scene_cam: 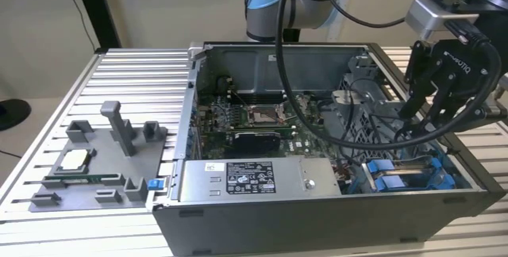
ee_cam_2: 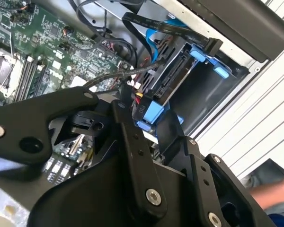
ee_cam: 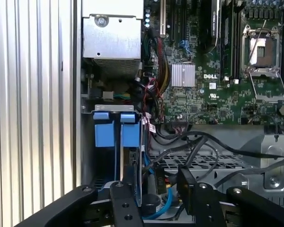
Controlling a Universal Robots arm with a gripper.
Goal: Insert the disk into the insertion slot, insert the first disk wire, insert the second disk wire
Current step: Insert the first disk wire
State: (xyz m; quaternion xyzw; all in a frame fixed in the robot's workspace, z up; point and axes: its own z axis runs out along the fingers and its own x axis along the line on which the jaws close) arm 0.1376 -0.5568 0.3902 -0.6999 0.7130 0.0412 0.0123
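Fingers: the two black fingers (ee_cam: 187, 184) are spread with open space between them, and as far as I can see they pinch nothing.
Disk: the disk (ee_cam: 130, 135), in its blue carrier, stands on edge just ahead of the fingertips. It looks already home in the insertion slot (ee_cam: 114, 109) of the grey cage.
Wires: a thin blue cable (ee_cam: 169, 201) loops through the gap between the fingers. A flat black cable ending in a black connector (ee_cam_2: 212, 46) hangs beyond the fingertips, over the cage. I cannot tell whether either one is plugged in.
Step in hand: I'd judge it to be the wire work, since the disk seems seated.
Doing it well: grip a connector by its hard body, not the cable. Square it to the disk's socket and press straight in without twisting.
Watch for: the loose bundle of cables beside the fingers could snag. Leaning on the blue carrier tabs could unseat the disk.
Surroundings: the power-supply box (scene_cam: 254, 179) lies well off to the fingers' side, and the case rests on the ribbed bench (scene_cam: 135, 72).
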